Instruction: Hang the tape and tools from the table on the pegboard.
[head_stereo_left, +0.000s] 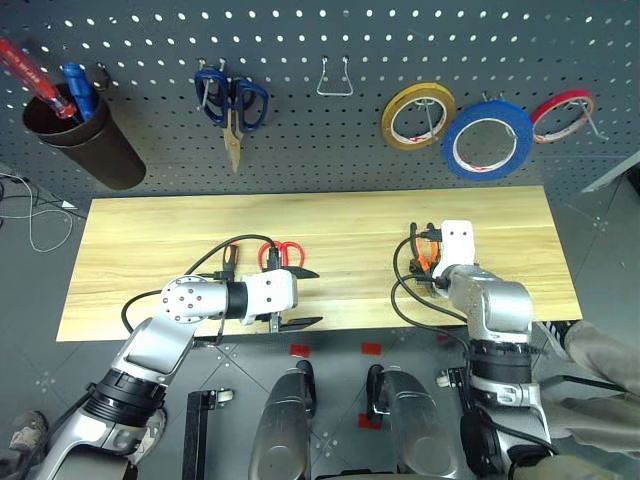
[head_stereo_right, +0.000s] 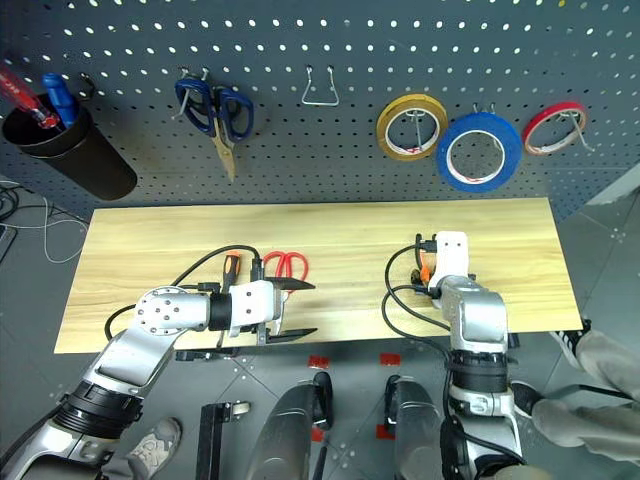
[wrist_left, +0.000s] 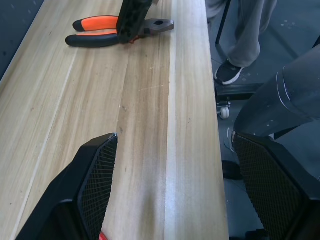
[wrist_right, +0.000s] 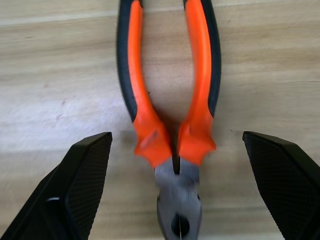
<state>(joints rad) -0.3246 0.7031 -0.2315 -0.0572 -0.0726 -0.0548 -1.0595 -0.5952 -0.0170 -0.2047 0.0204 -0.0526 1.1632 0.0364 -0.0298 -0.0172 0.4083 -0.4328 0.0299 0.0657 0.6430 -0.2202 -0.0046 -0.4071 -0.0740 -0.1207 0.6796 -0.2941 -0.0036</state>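
Right claw (wrist_right: 175, 185) wide open — pliers (wrist_right: 170, 100) on table (wrist_right: 50, 75) between its fingers

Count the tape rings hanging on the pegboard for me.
3, side by side on hooks on the right part of the pegboard: the yellow tape ring on the left, the blue tape in the middle, the red tape ring on the right.

You have the table (head_stereo_left: 330, 215) across mid-frame, the pegboard (head_stereo_left: 330, 130) behind it along the top. On the board, upper left to upper right: a cup (head_stereo_left: 85, 140), a pair of scissors (head_stereo_left: 232, 105), a bare hook (head_stereo_left: 334, 78), then three tape rings (head_stereo_left: 487, 140) side by side. On the table, a second pair of scissors (head_stereo_left: 283, 254) lies left of centre, a screwdriver (head_stereo_left: 230, 260) just beside it, the pliers (wrist_right: 170, 100) right of centre.
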